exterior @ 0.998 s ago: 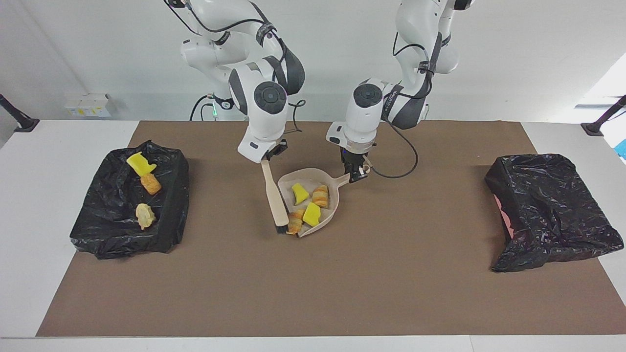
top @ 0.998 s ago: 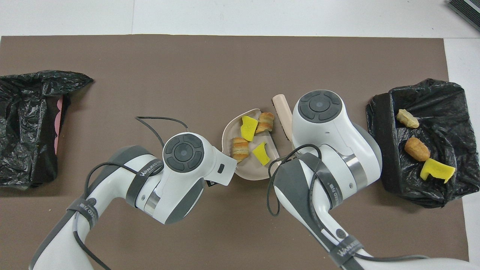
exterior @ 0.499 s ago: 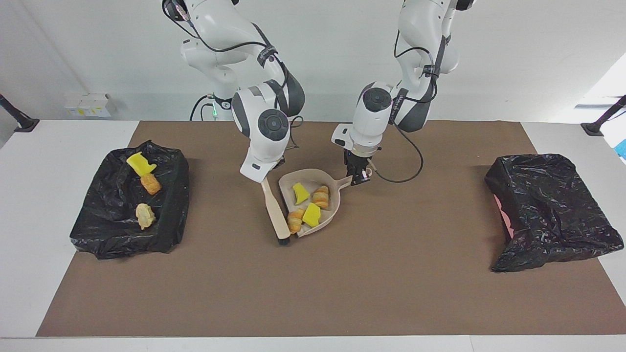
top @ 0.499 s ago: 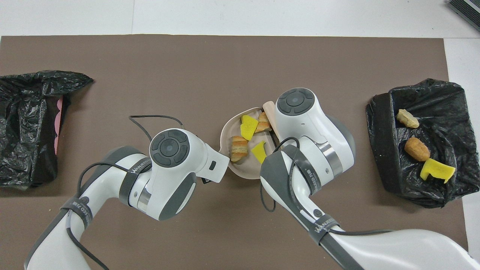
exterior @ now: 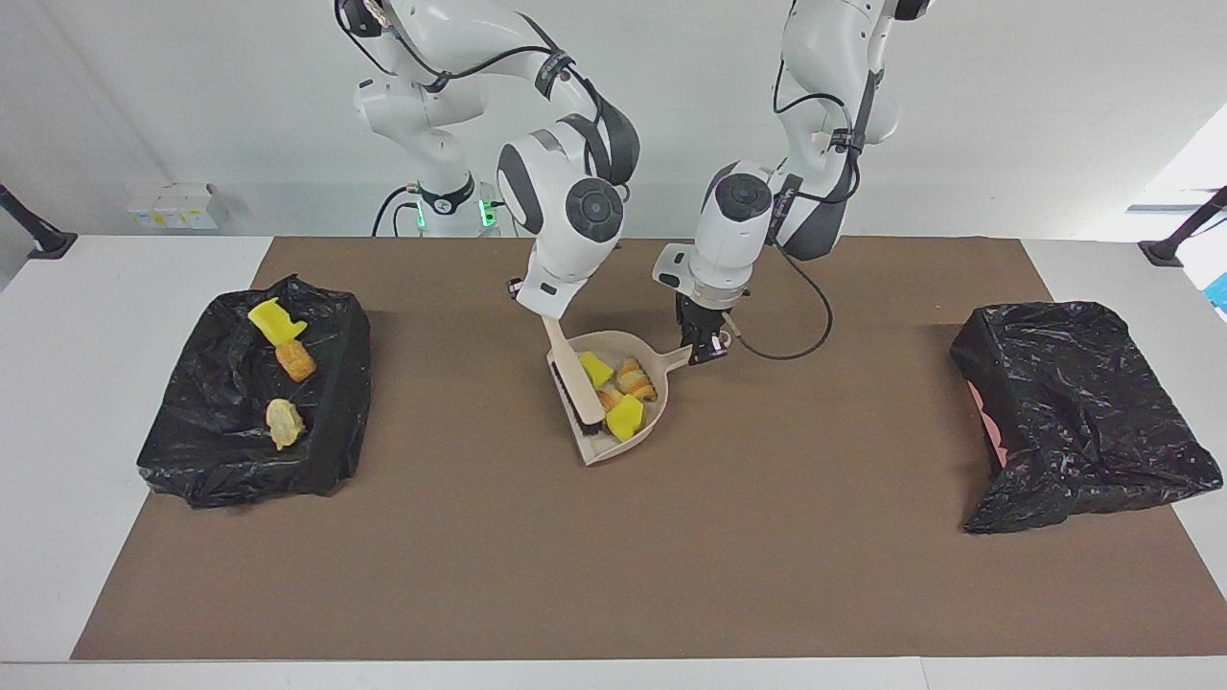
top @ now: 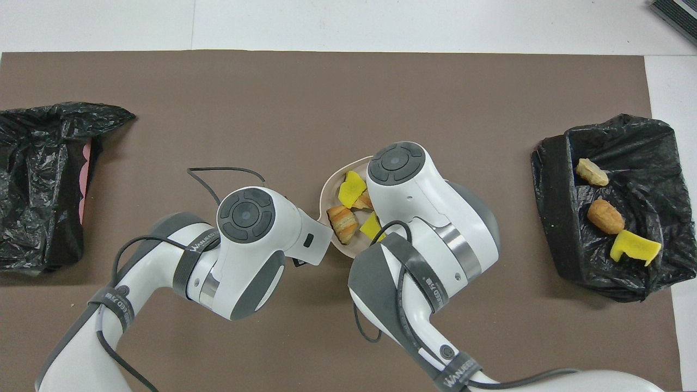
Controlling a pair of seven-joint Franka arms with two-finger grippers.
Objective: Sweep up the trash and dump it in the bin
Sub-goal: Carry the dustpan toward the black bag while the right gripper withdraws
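A beige dustpan (exterior: 640, 436) (top: 328, 189) lies mid-mat and holds several pieces of trash: yellow foam chunks (exterior: 625, 417) (top: 351, 188) and tan bread-like pieces (exterior: 636, 379) (top: 342, 216), bunched together. My left gripper (exterior: 706, 347) is shut on the dustpan's handle (exterior: 677, 358). My right gripper (exterior: 543, 312) is shut on a beige brush (exterior: 564, 353); its dark bristles (exterior: 589, 419) sit inside the pan against the trash. From overhead, both grippers are hidden under the arms' wrists.
A black-bag-lined bin (exterior: 326, 450) (top: 555, 228) at the right arm's end holds a yellow chunk (exterior: 276, 321), an orange lump (exterior: 295, 361) and a tan lump (exterior: 285, 423). Another black-bagged bin (exterior: 1083, 412) (top: 38, 179) stands at the left arm's end.
My right arm has swung the brush from beside the pan's open edge into the pan, pushing the trash together toward the handle. The left gripper and dustpan have hardly moved.
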